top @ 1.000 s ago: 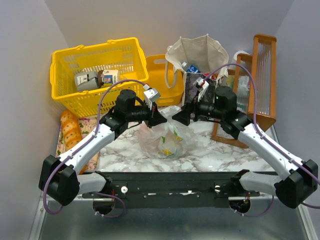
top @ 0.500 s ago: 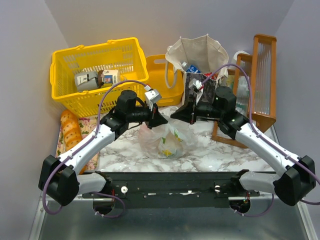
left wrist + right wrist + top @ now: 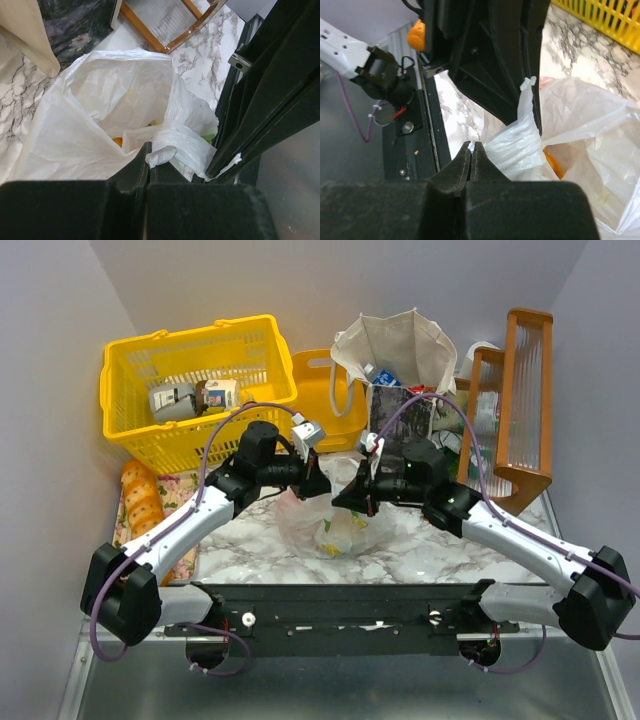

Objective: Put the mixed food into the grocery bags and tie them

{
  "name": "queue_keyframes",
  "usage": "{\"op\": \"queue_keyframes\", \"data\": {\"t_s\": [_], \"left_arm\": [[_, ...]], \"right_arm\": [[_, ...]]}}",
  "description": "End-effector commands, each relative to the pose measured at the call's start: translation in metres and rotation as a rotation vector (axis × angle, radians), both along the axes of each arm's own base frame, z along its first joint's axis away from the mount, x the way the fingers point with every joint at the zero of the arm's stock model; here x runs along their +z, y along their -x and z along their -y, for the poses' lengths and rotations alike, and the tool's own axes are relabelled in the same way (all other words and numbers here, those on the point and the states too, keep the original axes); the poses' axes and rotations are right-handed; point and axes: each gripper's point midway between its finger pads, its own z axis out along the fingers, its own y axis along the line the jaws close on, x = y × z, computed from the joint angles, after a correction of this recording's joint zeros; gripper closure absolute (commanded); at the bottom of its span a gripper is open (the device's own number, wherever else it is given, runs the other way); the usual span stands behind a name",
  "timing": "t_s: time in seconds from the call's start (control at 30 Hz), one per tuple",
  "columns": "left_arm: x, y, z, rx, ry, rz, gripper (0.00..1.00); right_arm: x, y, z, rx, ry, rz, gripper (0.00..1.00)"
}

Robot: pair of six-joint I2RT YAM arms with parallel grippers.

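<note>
The thin white plastic bag (image 3: 335, 530) lies on the marble top between my arms, its mouth open (image 3: 120, 95). An orange (image 3: 117, 141) (image 3: 552, 162) shows inside it. My left gripper (image 3: 322, 483) (image 3: 149, 150) is shut on a bunched handle strip (image 3: 180, 142) at the bag's rim. My right gripper (image 3: 345, 502) (image 3: 471, 145) is shut on the tip of that white strip (image 3: 517, 145), close against the left fingers (image 3: 485, 75). The beige canvas tote (image 3: 400, 345) stands upright behind, with a blue-labelled bottle (image 3: 385, 375) poking out of its mouth.
A yellow basket (image 3: 130, 390) at the back left holds cartons (image 3: 190, 397); a second yellow basket (image 3: 325, 390) sits beside it. Bread loaves (image 3: 140, 500) lie at the left edge. A wooden rack (image 3: 520, 400) stands at the right.
My right gripper has swung left and down from beside the tote to the plastic bag and shut on its handle strip. The left gripper has held its grip in place.
</note>
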Motion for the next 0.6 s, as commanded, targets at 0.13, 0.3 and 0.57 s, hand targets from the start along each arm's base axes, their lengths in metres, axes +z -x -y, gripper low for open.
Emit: {"op": "queue_keyframes", "data": {"t_s": [0.13, 0.3, 0.57], "left_arm": [[0.007, 0.003, 0.002, -0.039, 0.029, -0.021, 1.00], [0.001, 0.016, 0.003, -0.099, 0.029, -0.074, 1.00], [-0.003, 0.028, 0.007, -0.174, 0.051, -0.135, 1.00]], "right_arm": [[-0.059, 0.002, 0.018, -0.097, 0.183, -0.050, 0.99], [-0.071, 0.003, 0.026, -0.099, 0.230, -0.031, 0.99], [-0.071, 0.003, 0.023, -0.078, 0.227, -0.019, 0.99]]}}
